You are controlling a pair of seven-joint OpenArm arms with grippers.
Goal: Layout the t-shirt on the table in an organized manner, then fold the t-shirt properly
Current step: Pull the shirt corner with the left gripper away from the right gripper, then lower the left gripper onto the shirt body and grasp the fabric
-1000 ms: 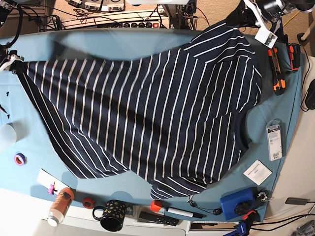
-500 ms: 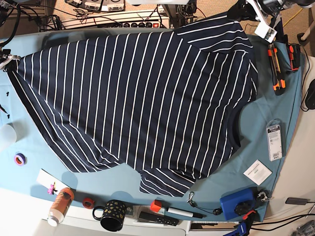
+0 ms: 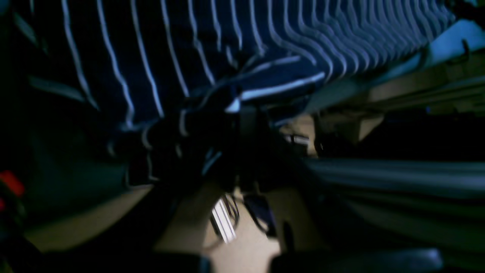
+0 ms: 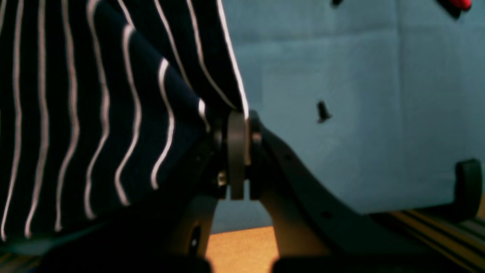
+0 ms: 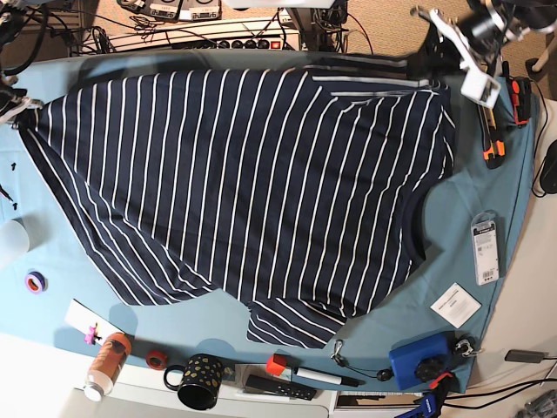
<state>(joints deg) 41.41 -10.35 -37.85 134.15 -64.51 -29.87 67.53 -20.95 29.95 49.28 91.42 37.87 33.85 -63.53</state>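
Pinching both far corners of the shirt, your tools are clamped tight on fabric. The right tool [image 4: 238, 151] has its jaws closed on the edge of the navy-blue soft t-shirt with thin white stripes [image 5: 261, 192], at the corner by the worktop's edge. The left tool [image 3: 242, 125] is dark and blurred in its wrist view, but bunched striped cloth sits right at its closed jaws, so you have that corner too.

Outward from there: the t-shirt lies spread over the wide worktop covered in light teal-blue cloth [image 5: 78, 261], stretched between your two tools along the far side. The near hem is uneven, and a flap juts toward the near edge. The rounded navy collar shows on the side toward your left arm.

Progress, as a judgement: the layout step is well along but not finished. The near part needs flattening, and you haven't released the corners. No fold is made yet, so all folding is left.

Containers: a black mug with coloured dots [image 5: 198, 380] stands at the near edge, its contents not visible. A brown bottle with a white cap [image 5: 106, 364] lies just beside it, shut. A blue box [image 5: 419, 361] sits at the near corner, closed.
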